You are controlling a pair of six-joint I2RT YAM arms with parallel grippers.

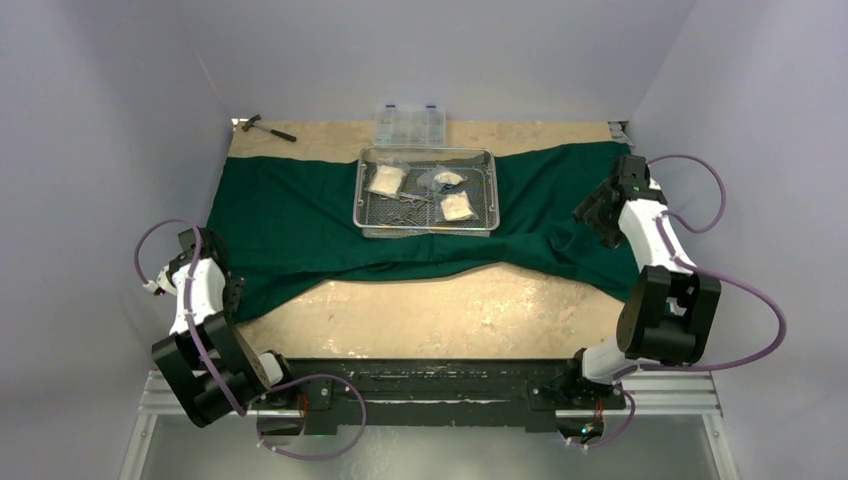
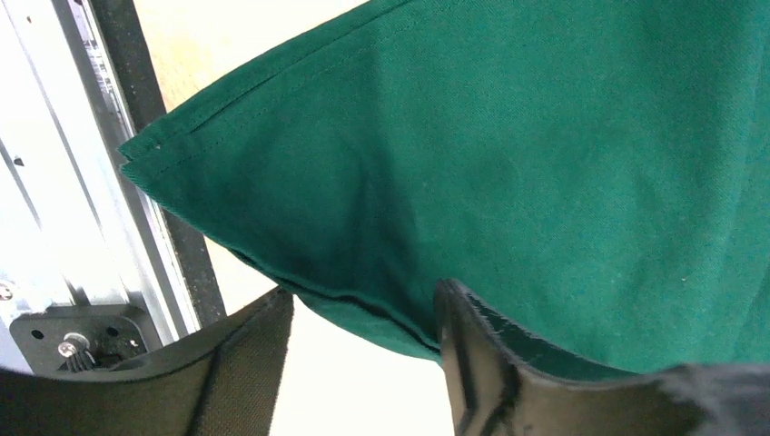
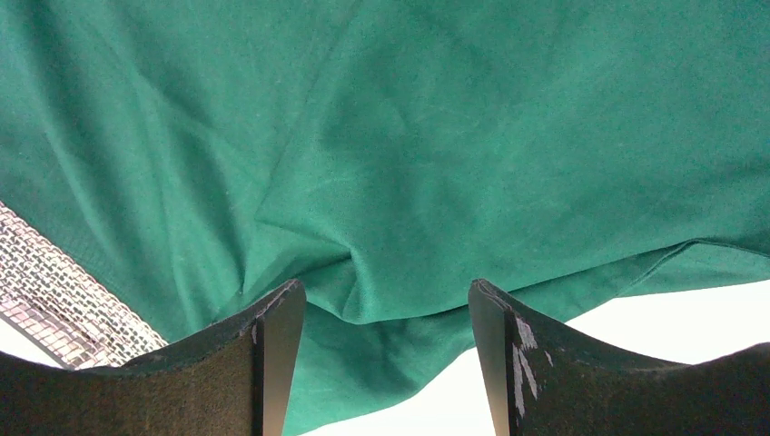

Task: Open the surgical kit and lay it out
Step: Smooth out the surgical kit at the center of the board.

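The dark green cloth wrap (image 1: 290, 225) lies spread across the table. On it at the back middle stands the steel wire-mesh tray (image 1: 428, 152). In the tray lie three gauze packets (image 1: 386, 180) and small steel instruments (image 1: 410, 200). My left gripper (image 1: 232, 292) is at the cloth's near left corner. In the left wrist view it (image 2: 363, 313) is open, with the cloth's (image 2: 508, 154) hem hanging loose between the fingertips. My right gripper (image 1: 590, 215) hovers over the rumpled right end of the cloth. It (image 3: 386, 300) is open above a fold (image 3: 363, 263), gripping nothing.
A clear plastic compartment box (image 1: 409, 122) stands behind the tray, and a small hammer (image 1: 266, 127) lies at the back left. Bare tan tabletop (image 1: 440, 315) shows in front of the cloth. The arms' mounting rail (image 1: 430, 385) runs along the near edge. The tray's mesh (image 3: 64, 300) shows in the right wrist view.
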